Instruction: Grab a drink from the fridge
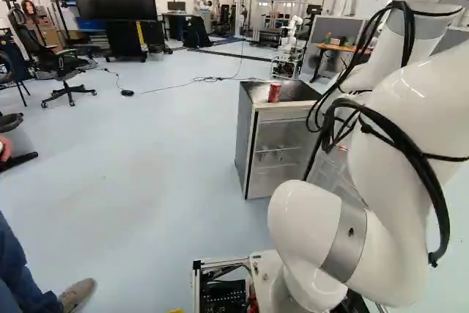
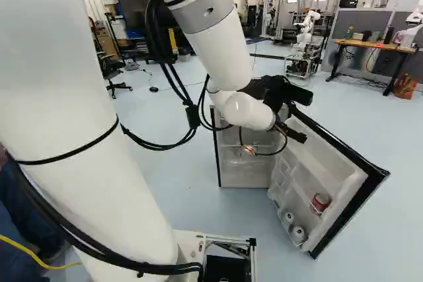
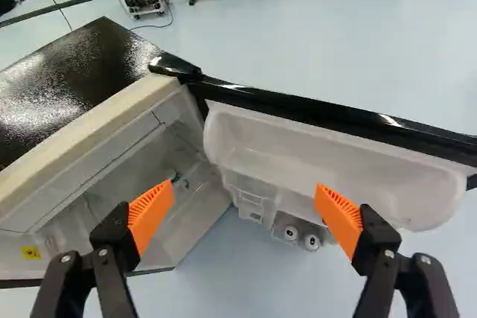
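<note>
Wrist view shows our gripper (image 3: 244,188) open, its two orange pads (image 3: 151,212) wide apart with nothing gripped between them. Ahead of it, the white upper bin (image 3: 335,173) of the fridge door (image 2: 334,153) runs outward, and just past the gap between the pads we see the round ends of two pale cans (image 3: 302,238) in the rack lower down. At the lower right of the right base view, those pale cans sit low in the door, and a reddish can (image 2: 320,203) sits near them. Farther out, around the middle of the left base view, the fridge (image 1: 282,133) stands with another red can (image 1: 274,92) on its black top.

We judge the task about a third done: the door is open and our gripper is over the opening, but no drink is in hand. Left for us: choose a can, lower beside it, close, and lift it clear of the rack.

In the wrist view we cannot find the reddish can; the upper bin may cover it. Our arm cuts off much of the door in the left base view. Small things on the inner shelf (image 1: 278,150) are too faint to name.
</note>
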Controlling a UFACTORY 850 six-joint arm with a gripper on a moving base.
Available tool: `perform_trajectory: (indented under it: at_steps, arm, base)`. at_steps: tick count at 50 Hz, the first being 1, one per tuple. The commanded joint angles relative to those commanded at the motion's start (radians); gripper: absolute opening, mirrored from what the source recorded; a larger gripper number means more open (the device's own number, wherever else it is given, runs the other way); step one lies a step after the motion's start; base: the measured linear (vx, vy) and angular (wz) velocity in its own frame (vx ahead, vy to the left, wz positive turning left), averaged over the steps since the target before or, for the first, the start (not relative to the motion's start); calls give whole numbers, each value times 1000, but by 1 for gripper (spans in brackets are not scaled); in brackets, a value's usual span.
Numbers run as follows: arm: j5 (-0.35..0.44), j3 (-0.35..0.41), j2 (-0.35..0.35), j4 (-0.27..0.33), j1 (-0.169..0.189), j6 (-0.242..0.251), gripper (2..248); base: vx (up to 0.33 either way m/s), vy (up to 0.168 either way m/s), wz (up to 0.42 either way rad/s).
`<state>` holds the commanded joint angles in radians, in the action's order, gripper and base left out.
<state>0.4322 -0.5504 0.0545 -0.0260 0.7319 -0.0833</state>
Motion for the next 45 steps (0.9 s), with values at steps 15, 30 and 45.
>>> perform_trajectory:
  at_steps: [15, 30, 45]
  arm:
    - [-80, -45, 5, 24, 38, 0, 247]
    - [-150, -93, 12, 47, 75, 0, 247]
    - [-205, -143, 22, 66, 110, 0, 247]
  base:
    - [0, 0, 0]
    - [0, 0, 0]
    - [0, 0, 0]
